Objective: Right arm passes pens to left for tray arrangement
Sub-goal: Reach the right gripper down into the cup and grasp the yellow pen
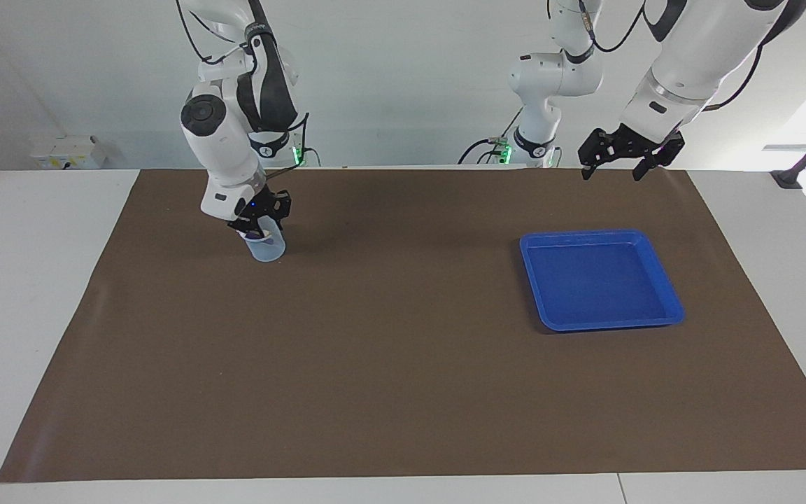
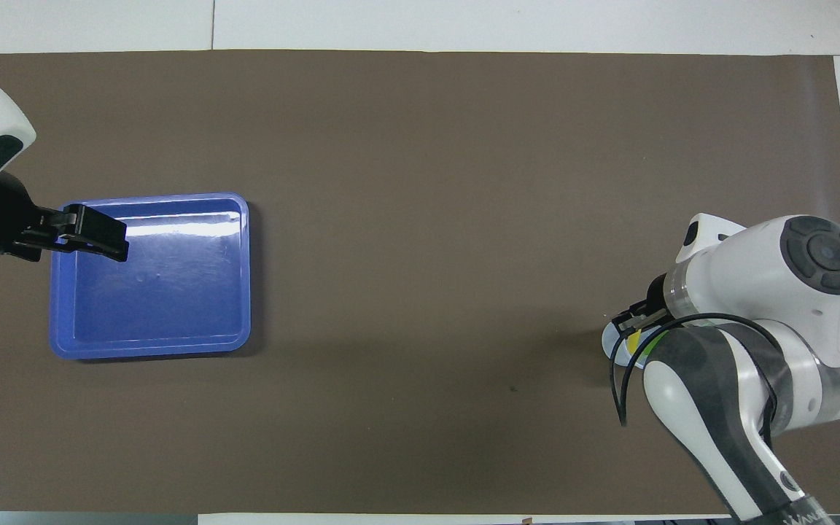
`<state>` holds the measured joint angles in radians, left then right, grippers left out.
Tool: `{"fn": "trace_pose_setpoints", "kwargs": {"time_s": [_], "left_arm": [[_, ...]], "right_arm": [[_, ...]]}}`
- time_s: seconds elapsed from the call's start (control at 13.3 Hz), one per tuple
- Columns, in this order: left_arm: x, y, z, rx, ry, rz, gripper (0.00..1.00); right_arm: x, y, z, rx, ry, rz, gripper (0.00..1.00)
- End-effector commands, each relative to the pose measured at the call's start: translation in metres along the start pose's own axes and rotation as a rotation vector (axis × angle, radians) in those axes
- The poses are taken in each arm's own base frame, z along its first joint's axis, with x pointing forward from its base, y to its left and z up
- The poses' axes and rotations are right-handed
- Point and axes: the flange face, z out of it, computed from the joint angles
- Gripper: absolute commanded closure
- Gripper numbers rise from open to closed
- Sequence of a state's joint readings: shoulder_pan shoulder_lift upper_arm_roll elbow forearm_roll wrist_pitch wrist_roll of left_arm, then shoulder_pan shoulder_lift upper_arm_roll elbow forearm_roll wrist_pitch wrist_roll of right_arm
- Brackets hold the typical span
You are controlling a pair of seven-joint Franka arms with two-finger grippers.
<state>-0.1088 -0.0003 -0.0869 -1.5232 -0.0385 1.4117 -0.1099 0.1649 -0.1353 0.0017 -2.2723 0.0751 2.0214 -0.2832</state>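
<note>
While dipping into the clear cup (image 1: pixel 266 246), right gripper (image 1: pixel 260 225), finger state unclear: pinch one pen, lift straight. Left gripper (image 1: pixel 622 162), spread, waits above blue tray (image 1: pixel 662 271).

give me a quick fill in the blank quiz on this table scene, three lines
1. The right gripper is down at the clear ____ near the right arm's end of the table.
2. The tray has ____ pens in it.
3. The left gripper hangs in the air with its jaws ____.

Missing words: cup; no; open
</note>
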Motion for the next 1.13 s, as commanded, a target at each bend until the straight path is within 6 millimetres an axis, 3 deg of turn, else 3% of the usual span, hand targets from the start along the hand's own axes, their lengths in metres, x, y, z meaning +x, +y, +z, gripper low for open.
{"fn": "trace_pose_setpoints", "kwargs": {"time_s": [0.0, 0.75, 0.9, 1.05], "left_arm": [[-0.009, -0.002, -0.001, -0.011, -0.013, -0.002, 0.00], [-0.008, -0.001, 0.000, -0.018, -0.009, -0.067, 0.00], [-0.009, 0.003, -0.001, -0.070, -0.019, -0.150, 0.00], [-0.009, -0.002, 0.001, -0.160, -0.054, -0.369, 0.00]], "right_arm": [[-0.002, 0.017, 0.001, 0.008, 0.014, -0.027, 0.58], [-0.011, 0.018, 0.012, 0.017, -0.007, -0.002, 0.59], [-0.009, 0.015, 0.014, 0.017, -0.011, -0.006, 0.61], [-0.010, 0.018, 0.015, 0.019, -0.015, -0.011, 0.63]]}}
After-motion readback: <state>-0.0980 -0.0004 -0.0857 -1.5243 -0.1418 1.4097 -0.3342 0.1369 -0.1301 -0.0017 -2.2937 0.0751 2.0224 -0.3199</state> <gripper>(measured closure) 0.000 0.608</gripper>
